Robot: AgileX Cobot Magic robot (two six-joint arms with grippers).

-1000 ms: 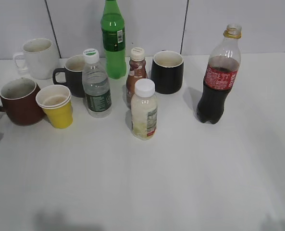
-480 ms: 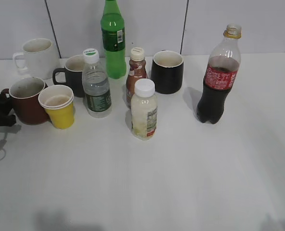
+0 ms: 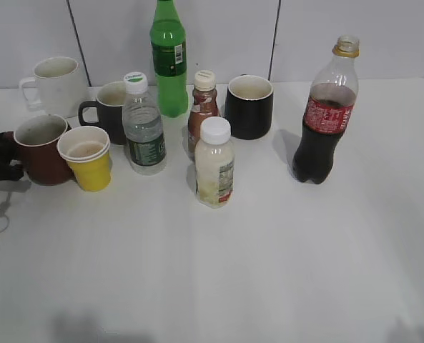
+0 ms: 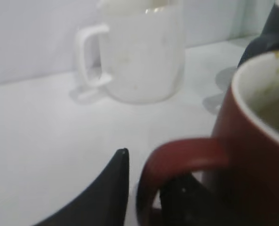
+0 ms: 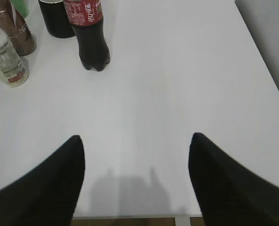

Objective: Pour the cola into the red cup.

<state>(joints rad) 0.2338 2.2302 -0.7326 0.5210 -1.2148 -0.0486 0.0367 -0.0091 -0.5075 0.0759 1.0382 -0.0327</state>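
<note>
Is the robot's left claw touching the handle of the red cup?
Cannot tell. The left wrist view shows the left gripper straddling the red cup handle, one finger apart from it with table between; the other sits blurred behind the loop. The exterior view is too small.

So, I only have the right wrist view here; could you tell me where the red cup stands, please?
Observer: The red cup stands at the table's left edge, right beside the yellow paper cup.
Operator: Is the left pincer near it?
Observer: Yes, the left pincer straddles the handle, one finger inside the loop; I cannot tell if it is clamped.
Operator: Is the cola capped?
Observer: No, the cola has an open neck.
</note>
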